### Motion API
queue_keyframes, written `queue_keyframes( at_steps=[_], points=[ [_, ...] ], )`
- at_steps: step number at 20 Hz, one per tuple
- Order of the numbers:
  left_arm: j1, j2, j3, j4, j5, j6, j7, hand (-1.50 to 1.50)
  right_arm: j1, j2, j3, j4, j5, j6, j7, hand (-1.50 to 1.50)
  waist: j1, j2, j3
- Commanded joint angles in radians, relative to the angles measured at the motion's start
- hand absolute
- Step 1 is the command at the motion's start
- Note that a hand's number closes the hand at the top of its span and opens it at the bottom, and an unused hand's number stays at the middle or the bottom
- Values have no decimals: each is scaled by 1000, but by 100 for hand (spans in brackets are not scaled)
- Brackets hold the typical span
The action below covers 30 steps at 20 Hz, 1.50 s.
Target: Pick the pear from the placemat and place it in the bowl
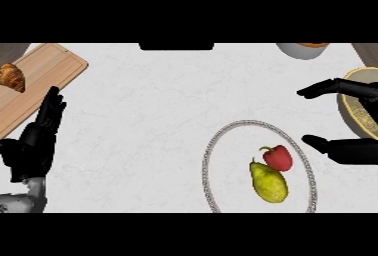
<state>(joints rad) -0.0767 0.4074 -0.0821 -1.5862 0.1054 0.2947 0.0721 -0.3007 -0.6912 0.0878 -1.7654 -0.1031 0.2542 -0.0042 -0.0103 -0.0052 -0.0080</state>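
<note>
Head view, single entry.

Pear: yellow-green, lying on its side on the placemat, stalk end toward the upper left. It touches or nearly touches a red pepper just above it. Not yet picked.

Placemat: pale oval with a beaded rim, right of centre on the counter. It holds only the pear and the pepper.

Bowl: yellowish, at the right edge and partly cut off by the frame. It sits just beyond the placemat's right rim, so the carry should be short.

Right hand: comes in from the right edge. Fingers are spread wide, the upper ones stretched over the bowl's rim, the thumb pointing left toward the placemat's right rim. It holds nothing. The wide spread suits an approach to the pear (a judgement, not a thing seen).

Left hand: at the left edge, fingers straight and pointing up, resting. It holds nothing.

Cutting board: wooden, upper left, set at an angle. A croissant lies on its left part.

Counter: white, faintly marbled, flat. A second dish shows at the top right, cut off. A dark object sits at the top edge; what it is cannot be told.
</note>
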Motion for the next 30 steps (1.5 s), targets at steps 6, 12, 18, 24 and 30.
queue_keyframes(
  at_steps=[6,12,18,24,30],
  points=[
    [-23,16,69,79,56,-84,-27,0,514,-97,-64,-130,230,18,-403,-150,-22,2,9],
    [-52,-29,77,67,4,-98,26,0,461,-71,-222,-178,171,140,-246,-150,3,5,8],
    [-73,-23,107,129,19,-160,-26,0,194,-89,-153,-217,116,217,27,-150,19,8,7],
    [-119,-12,106,92,18,-156,51,0,9,-188,-23,-206,124,357,212,-150,37,11,6],
    [-107,-47,87,91,-8,-141,38,0,-163,-125,187,-116,181,474,373,-150,48,12,6]
  ],
)
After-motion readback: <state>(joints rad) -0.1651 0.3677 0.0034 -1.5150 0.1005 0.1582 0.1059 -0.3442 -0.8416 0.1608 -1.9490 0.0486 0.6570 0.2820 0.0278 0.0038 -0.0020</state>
